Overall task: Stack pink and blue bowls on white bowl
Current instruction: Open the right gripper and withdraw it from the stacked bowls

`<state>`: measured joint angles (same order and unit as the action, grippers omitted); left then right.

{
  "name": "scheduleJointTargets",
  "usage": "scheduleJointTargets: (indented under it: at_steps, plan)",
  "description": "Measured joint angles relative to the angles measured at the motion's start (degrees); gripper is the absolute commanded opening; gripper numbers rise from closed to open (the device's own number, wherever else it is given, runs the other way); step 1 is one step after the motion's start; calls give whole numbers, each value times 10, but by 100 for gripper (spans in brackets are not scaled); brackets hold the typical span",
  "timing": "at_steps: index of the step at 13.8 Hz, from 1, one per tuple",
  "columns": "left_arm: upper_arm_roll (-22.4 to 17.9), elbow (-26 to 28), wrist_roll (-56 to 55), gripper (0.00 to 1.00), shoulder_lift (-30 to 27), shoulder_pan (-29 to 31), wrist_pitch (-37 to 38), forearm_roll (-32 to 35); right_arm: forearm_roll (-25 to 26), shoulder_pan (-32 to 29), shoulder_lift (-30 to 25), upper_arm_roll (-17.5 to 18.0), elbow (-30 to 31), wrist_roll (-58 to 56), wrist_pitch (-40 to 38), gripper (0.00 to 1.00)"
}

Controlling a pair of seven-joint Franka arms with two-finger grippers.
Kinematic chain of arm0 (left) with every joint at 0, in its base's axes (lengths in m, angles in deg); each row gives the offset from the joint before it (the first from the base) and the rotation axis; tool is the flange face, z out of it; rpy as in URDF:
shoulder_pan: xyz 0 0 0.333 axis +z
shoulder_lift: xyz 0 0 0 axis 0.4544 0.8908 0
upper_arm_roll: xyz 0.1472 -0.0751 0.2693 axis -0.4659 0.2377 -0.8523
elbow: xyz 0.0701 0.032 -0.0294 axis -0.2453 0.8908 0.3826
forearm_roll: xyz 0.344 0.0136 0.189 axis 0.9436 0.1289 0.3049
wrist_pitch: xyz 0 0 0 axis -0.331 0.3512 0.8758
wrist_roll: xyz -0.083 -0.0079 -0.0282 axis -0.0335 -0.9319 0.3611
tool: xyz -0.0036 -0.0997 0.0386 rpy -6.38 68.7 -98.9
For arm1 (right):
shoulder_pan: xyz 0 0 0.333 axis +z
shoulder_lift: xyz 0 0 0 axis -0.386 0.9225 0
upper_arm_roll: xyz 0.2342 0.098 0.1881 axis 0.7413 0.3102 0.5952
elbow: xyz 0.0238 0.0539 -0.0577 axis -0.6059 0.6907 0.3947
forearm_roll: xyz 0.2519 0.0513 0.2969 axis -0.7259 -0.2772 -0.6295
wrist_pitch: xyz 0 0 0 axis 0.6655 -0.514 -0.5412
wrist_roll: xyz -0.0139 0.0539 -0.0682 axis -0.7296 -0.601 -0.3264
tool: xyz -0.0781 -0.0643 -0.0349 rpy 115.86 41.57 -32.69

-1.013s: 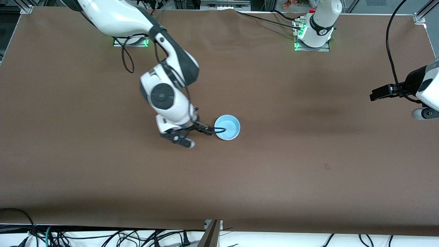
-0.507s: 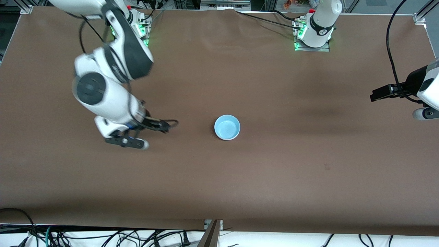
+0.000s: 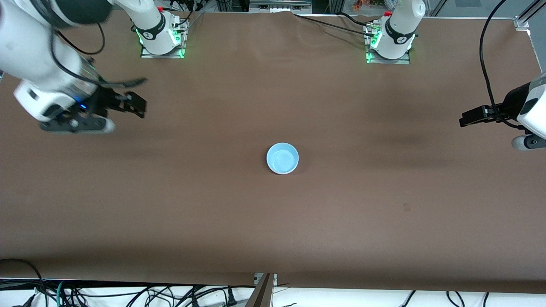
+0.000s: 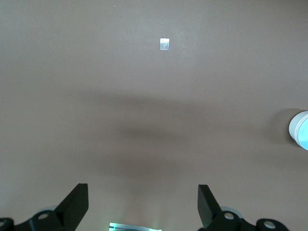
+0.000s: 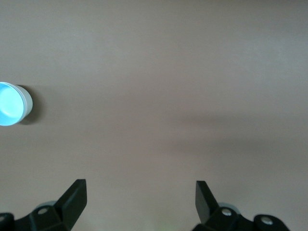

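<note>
Your brown surface (image 3: 384, 204) carries one bowl stack (image 3: 282, 158) at its middle, blue on top. Right end effector (image 5: 139, 199) and left end effector (image 4: 143, 204) hover wide apart, empty. Likely light, slippery: pinch the rim.

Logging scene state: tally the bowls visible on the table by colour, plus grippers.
Blue bowl, top of what looks like a stack mid-table: 1
White bowl, only its rim showing under the blue: 1
Pink bowl: 0 visible
Open grippers: 2, the left gripper and the right gripper, each over bare table at its own end
Total: 4
</note>
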<state>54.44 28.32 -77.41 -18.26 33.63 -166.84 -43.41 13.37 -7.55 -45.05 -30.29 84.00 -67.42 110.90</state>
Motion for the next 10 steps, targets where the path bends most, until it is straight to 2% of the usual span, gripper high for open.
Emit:
scheduleJointTargets:
  at_steps: [2, 4, 6, 10]
  plan:
    - [0, 0, 0, 100, 0, 0, 0, 0, 0, -23, -52, -3, 45, -34, -4, 100]
    - [0, 0, 0, 100, 0, 0, 0, 0, 0, -63, -78, 2, 68, -88, -7, 100]
    - [0, 0, 0, 100, 0, 0, 0, 0, 0, -92, -80, 14, 74, -110, -7, 100]
    - [0, 0, 0, 100, 0, 0, 0, 0, 1, -94, -74, 28, 61, -110, -3, 100]
